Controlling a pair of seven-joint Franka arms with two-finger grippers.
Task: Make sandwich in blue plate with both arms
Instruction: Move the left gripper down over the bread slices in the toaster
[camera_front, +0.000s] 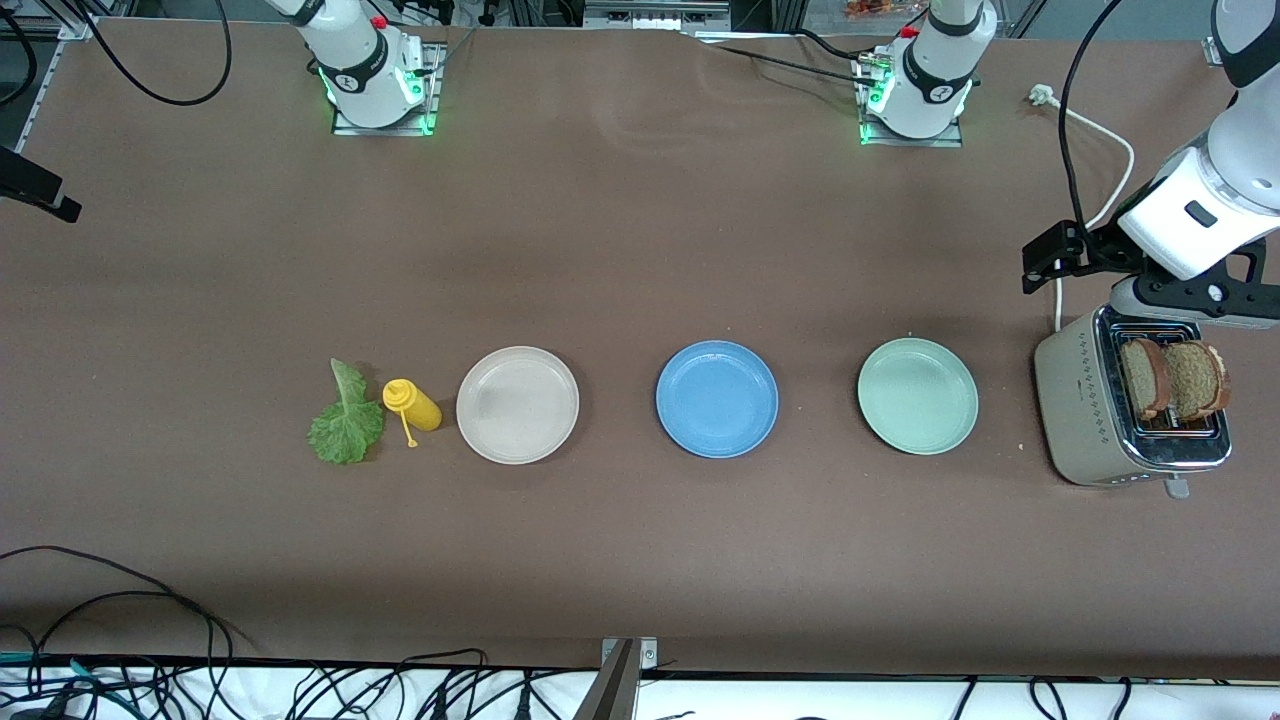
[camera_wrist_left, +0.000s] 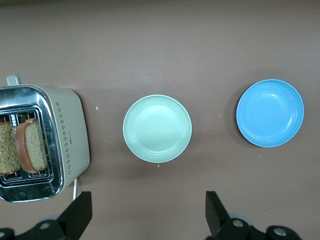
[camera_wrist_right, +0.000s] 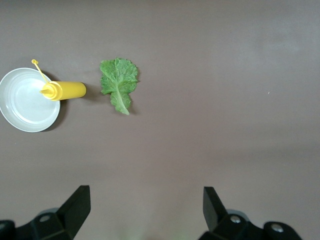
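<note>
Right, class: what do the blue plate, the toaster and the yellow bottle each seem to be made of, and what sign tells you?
Blue plate: probably matte plastic or melamine; even flat colour, soft dull sheen.
Toaster: beige body, likely painted metal or plastic, with a shiny metal top that reflects light.
Yellow bottle: apparently soft squeeze plastic; uniform glossy yellow with a thin moulded nozzle.

toaster cropped, bread slices half-sunk
</note>
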